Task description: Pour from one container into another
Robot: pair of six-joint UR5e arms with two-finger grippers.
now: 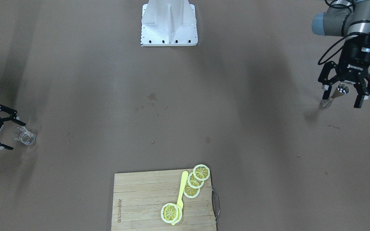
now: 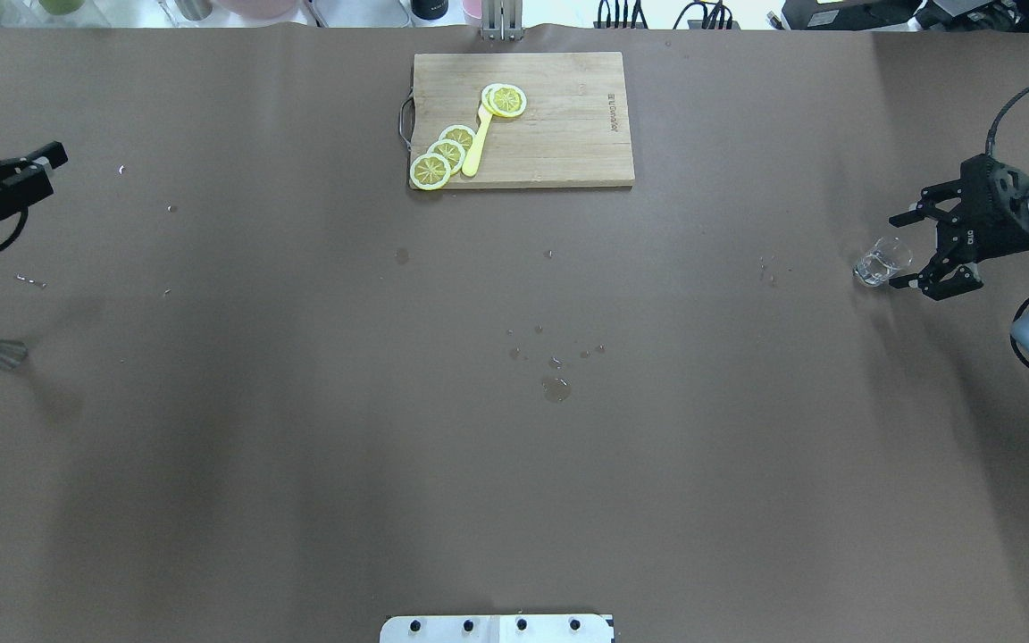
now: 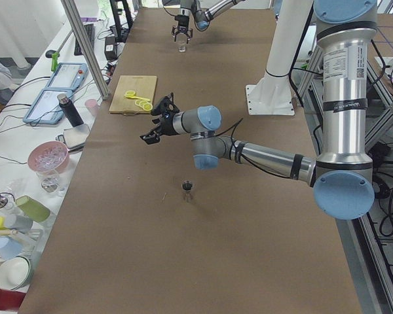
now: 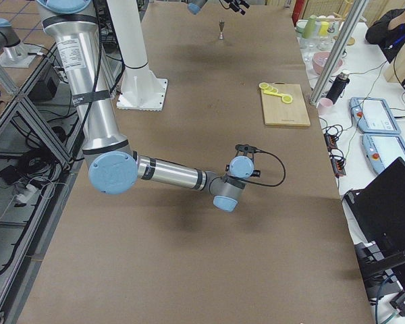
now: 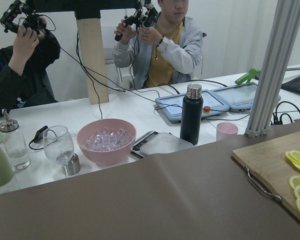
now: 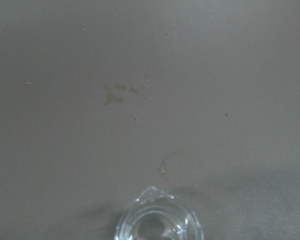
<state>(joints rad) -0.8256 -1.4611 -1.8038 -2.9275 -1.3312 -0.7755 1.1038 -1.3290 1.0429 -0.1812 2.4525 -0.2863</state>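
Left gripper point(image 1: 341, 101) hung in the air with its jaws spread wide and nothing in them. The small stainless-steel hourglass jigger point(image 1: 332, 96) stood upright on the brown table point(image 1: 236, 128) near the robot's left end. The side view showed the jigger down on the surface and the gripper raised clear of it, no contact. The front view only lined the two up. Right gripper point(image 2: 897, 252) sat low at the opposite end with its jaws also apart, gripping nothing. The short clear drinking glass with the thick base point(image 2: 879, 263) stood upright on the table right at that gripper's fingertips, partly between them. Couldn't confirm any touch. Couldn't tell the fill level from the wrist view either. Glass and jigger were well apart, one at each end of the table. A few water droplets point(image 2: 556, 388) lay mid-table. A rectangular wooden cutting board point(image 2: 568, 134) lay at the far edge from the robot. It carried round yellow lemon slices point(image 2: 447, 154) and a yellow plastic utensil point(image 2: 476, 152).
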